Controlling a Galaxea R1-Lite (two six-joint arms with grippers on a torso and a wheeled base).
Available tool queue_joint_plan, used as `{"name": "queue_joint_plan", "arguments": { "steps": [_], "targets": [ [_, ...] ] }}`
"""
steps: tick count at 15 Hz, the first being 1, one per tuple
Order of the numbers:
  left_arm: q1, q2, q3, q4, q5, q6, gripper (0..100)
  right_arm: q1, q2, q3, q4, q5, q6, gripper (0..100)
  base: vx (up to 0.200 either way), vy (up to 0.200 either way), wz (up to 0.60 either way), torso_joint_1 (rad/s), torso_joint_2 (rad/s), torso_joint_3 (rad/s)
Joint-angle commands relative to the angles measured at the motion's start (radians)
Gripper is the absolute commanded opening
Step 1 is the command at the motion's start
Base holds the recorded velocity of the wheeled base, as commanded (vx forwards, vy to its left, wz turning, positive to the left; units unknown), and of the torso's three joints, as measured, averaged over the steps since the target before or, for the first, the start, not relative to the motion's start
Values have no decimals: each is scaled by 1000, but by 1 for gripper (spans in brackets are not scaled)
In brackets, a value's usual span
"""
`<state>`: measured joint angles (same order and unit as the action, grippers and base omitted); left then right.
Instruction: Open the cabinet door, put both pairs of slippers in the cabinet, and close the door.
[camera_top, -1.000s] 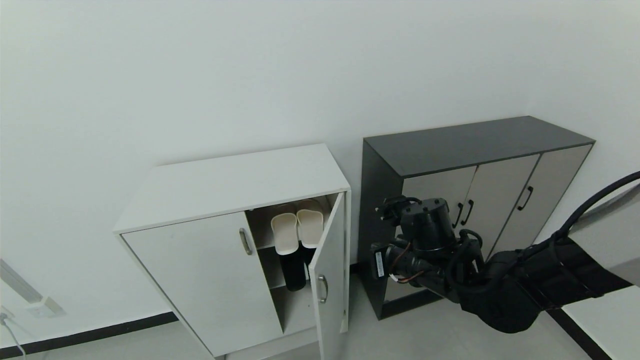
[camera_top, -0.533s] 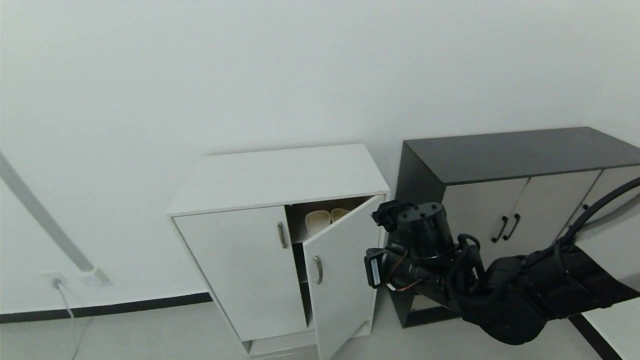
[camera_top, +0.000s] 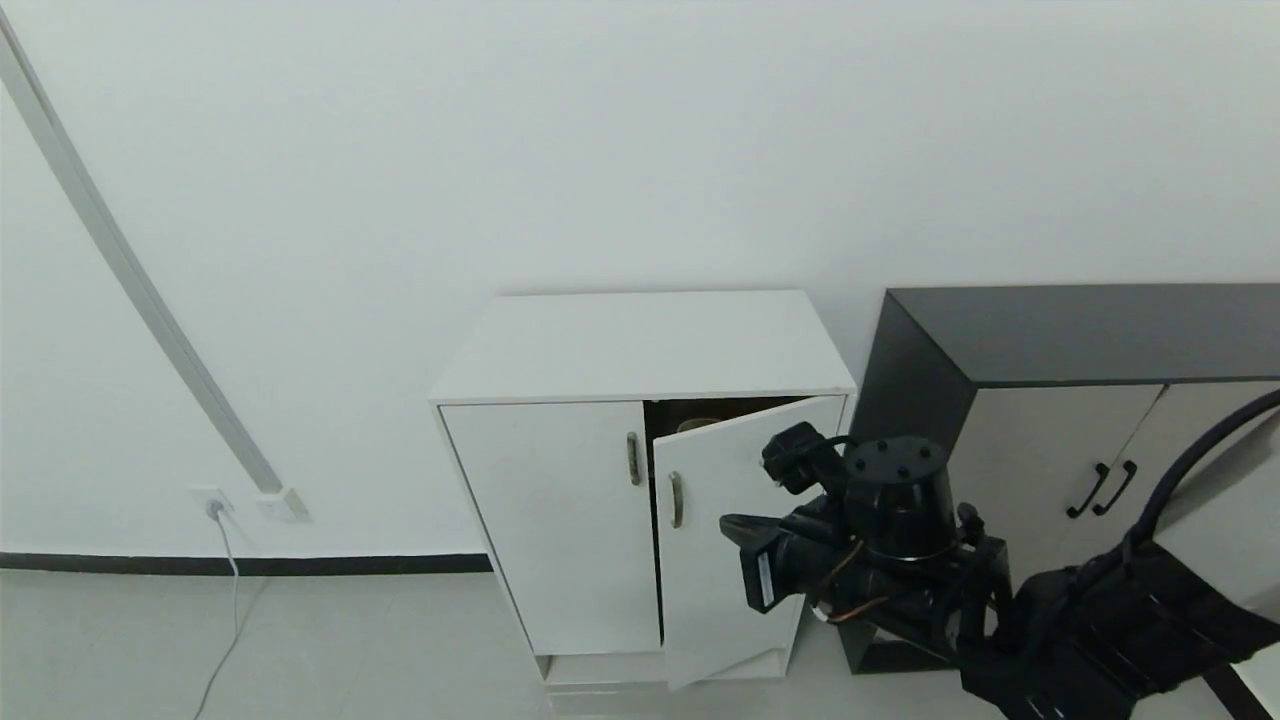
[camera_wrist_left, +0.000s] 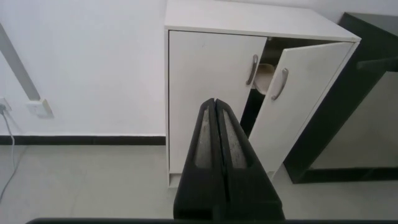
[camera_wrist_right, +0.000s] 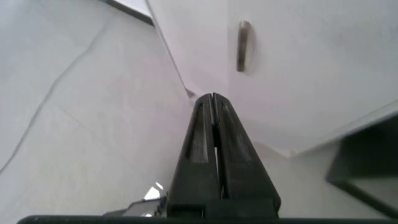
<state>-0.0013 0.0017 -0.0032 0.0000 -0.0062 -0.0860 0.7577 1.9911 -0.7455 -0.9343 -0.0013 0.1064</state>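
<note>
White wall (camera_top: 600, 150) and grey floor (camera_top: 330, 640) frame the white two-door wooden cabinet (camera_top: 640, 345), with a dark-topped cabinet (camera_top: 1080, 330) just beside it on my right. The cabinet's right-hand door (camera_top: 715, 470) stands ajar, hinged on the side by the dark cabinet, its free edge swung out toward me. My right gripper (camera_wrist_right: 214, 98) is much the nearer, jaws pressed together on nothing, facing the door's outer face; I cannot tell whether it touches. My left gripper (camera_wrist_left: 214, 102) hangs well back from the cabinet, jaws likewise pressed together and empty. I judge the closing push must go square to the panel, close to the upright metal door handle (camera_top: 676, 499) at the free edge. Through the gap, a pale cream slipper (camera_wrist_left: 266, 71) sits inside on the upper shelf; the others are hidden.
</note>
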Motion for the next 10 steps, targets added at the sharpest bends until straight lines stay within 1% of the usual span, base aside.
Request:
{"name": "queue_joint_plan", "arguments": {
  "steps": [1, 2, 5, 10],
  "targets": [
    [0, 0, 0, 0, 0, 0, 0, -17, -1, 133, -103, 61, -24, 0, 0, 0, 0, 0, 0, 0],
    [1, 0, 0, 0, 0, 0, 0, -17, -1, 183, -147, 78, -25, 0, 0, 0, 0, 0, 0, 0],
    [1, 0, 0, 0, 0, 0, 0, -17, 11, 284, -258, 98, -25, 0, 200, 0, 0, -7, 1, 2],
    [0, 0, 0, 2, 0, 0, 0, -12, 98, 331, -363, 98, -25, 0, 200, 0, 0, 10, 4, 1]
  ]
}}
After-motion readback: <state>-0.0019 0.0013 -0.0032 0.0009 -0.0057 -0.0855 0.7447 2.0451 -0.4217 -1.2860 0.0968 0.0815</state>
